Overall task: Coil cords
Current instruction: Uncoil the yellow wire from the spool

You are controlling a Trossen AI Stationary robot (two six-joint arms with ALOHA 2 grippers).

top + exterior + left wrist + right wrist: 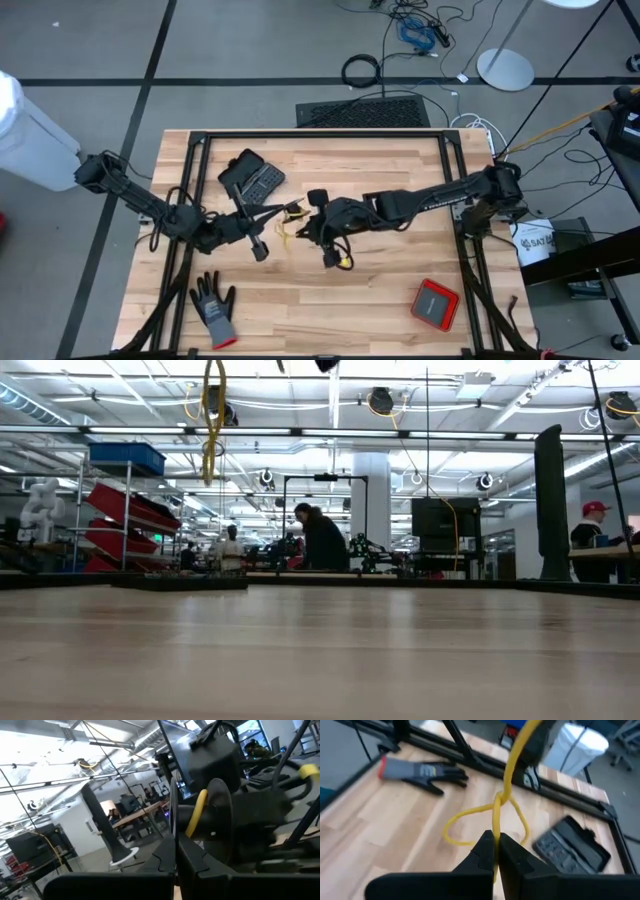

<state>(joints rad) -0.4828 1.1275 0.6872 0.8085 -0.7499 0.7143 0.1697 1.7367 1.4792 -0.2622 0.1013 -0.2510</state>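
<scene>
The thin yellow cord (502, 795) is held up over the middle of the wooden table (380, 290) between my two grippers, with a small twisted loop (485, 822) in it. In the high view the cord (284, 238) shows in short pieces. In the low view the cord (213, 420) is out of sight. My left gripper (297, 208) reaches in from the left, shut on the rim of the cord's black spool. My right gripper (307, 228) reaches in from the right, shut on the cord. The spool's other round disc (220, 830) stands just beyond my left fingers. My left gripper pinches the rim of the black spool between its two shut fingers; the cord is wound between the spool's discs. The fingers point about level toward the table's right. My right gripper pinches the cord (494, 827) between its shut fingers, just short of the twisted crossing (501, 797). The fingers slant down toward the table's left. From there the cord runs on toward my left gripper, and the loop hangs clear of the table.
A grey glove (213, 310) lies at the near left, a black case (252, 175) at the far left and a red box (436, 303) at the near right. Black frame rails (320, 135) run around the table. A thick black cable ring (361, 70) lies on the floor beyond.
</scene>
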